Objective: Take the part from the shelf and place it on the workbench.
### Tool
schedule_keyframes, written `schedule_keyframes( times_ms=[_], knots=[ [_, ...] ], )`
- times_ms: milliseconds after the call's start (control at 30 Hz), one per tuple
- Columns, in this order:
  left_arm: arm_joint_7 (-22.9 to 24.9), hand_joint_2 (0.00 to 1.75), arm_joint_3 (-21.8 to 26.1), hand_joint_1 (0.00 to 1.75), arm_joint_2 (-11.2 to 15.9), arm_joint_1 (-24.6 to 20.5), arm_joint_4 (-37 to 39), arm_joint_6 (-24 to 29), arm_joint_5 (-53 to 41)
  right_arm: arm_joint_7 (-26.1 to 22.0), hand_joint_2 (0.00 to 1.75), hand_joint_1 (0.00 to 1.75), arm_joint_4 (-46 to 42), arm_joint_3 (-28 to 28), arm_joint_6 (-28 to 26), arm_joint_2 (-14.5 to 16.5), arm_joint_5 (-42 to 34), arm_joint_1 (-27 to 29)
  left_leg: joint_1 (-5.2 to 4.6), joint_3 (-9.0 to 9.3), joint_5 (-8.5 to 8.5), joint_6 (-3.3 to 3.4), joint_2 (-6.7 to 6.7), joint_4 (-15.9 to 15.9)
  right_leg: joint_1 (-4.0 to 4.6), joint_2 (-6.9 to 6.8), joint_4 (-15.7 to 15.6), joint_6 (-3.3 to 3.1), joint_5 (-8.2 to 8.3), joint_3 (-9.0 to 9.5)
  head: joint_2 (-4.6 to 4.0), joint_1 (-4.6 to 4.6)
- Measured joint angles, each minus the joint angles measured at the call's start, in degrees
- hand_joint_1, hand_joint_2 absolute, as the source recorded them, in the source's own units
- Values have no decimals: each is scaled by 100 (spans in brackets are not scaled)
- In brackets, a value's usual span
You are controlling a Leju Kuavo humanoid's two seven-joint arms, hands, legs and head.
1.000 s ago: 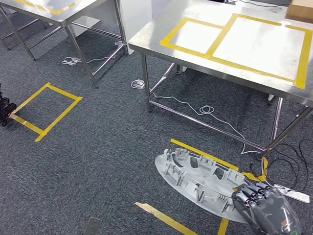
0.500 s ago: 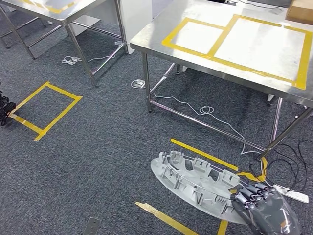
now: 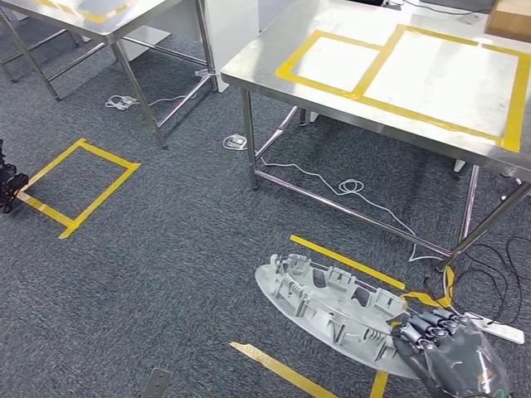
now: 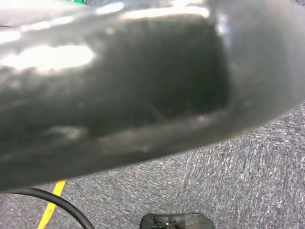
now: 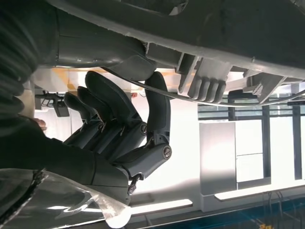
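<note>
The part (image 3: 325,311) is a grey oval plastic panel with ribs and clips on its upper face. My right hand (image 3: 448,352) grips its near right end and holds it well above the carpet, roughly level. In the right wrist view the thumb (image 5: 107,52) lies on one face of the panel (image 5: 216,28) and the dark fingers (image 5: 158,109) press its rim from the other side. The steel workbench (image 3: 263,66), marked with yellow tape rectangles, stands ahead to the right. A black object shows at the far left edge; what it is is unclear.
A second steel table (image 3: 94,16) stands at the back left. A yellow tape square (image 3: 78,186) and tape strips (image 3: 282,369) mark the carpet. Cables and a power strip (image 3: 494,327) lie under the workbench. A cardboard box (image 3: 510,16) sits on its far right corner.
The panel's free end has drifted slightly to the left in my right hand's grip. The rest of the view is practically unchanged.
</note>
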Motion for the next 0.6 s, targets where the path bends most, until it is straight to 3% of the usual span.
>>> schedule_keyframes(
  times_ms=[67, 167, 200, 233, 267, 333, 367, 400, 433, 500, 567, 600],
  knots=[
    [-3, 0, 1, 0, -9, -7, -1, 4, -6, -4, 175, 175, 5, 0, -1, 4, -32, -12, 37, 119, 126, 87, 46, -254, 17, 23, 154, 24, -125, -86, 0, 4],
    [-5, 0, 5, 0, -22, -7, 0, 3, -11, -22, 175, 175, 16, 1, -2, 10, -39, -30, 84, 158, 177, 95, 115, -359, -20, 42, 1141, 84, -589, -579, -1, 16],
    [-5, 0, 7, 0, -27, -4, 0, 2, -13, -28, 175, 175, 21, 2, -2, 11, -39, -28, 100, 154, 163, 72, 140, -345, -49, 38, 1374, 125, -643, -700, -1, 14],
    [-5, 0, 9, 0, -32, -1, 0, 1, -13, -32, 175, 175, 27, 2, -1, 11, -39, -26, 128, 153, 139, 33, 166, -317, -83, 28, 1395, 175, -582, -717, -1, 14],
    [-5, 0, 11, 0, -35, 0, 0, 1, -13, -35, 175, 175, 32, 2, -1, 11, -39, -26, 170, 150, 103, -22, 194, -266, -121, 2, 1190, 231, -421, -618, -1, 14],
    [-5, 0, 22, 0, -18, -2, 0, -1, -13, -39, 175, 175, 44, 5, 0, 20, -39, -29, 234, 117, -25, -178, 243, -74, -185, -149, 534, 371, -124, -290, -1, 30],
    [-5, 0, 28, 0, -13, -1, 0, -1, -13, -41, 175, 175, 49, 7, -4, 25, -38, -35, 246, 86, -100, -248, 261, 45, -199, -196, 335, 370, -80, -178, 0, 45],
    [-6, 0, 33, 0, -2, -2, -1, 0, -13, -43, 175, 175, 56, 10, -8, 35, -37, -33, 236, 61, -159, -301, 274, 139, -204, -222, 275, 325, -108, -139, 0, 36],
    [-7, 0, 37, 0, 7, -2, 0, 1, -13, -43, 175, 175, 63, 17, -12, 46, -35, -30, 218, 50, -193, -332, 283, 195, -197, -195, 337, 240, -160, -158, 0, 15],
    [-8, 0, 39, 0, 3, 0, 0, 3, -11, -42, 175, 175, 69, 28, -15, 56, -34, -20, 240, 60, -228, -361, 299, 228, -194, -95, 400, 86, -178, -190, -1, -56],
    [-8, 0, 40, 0, 4, -1, 0, 3, -12, -42, 175, 175, 73, 34, -15, 58, -34, -26, 270, -17, -417, -365, 183, 445, -169, -2, 419, 8, -174, -209, -1, -78],
    [-8, 0, 40, 0, 3, -2, 0, 3, -13, -42, 175, 175, 74, 35, -15, 59, -33, -30, 269, -137, -595, -354, 87, 727, -154, 43, 415, -25, -169, -214, -1, -87]
  ],
)
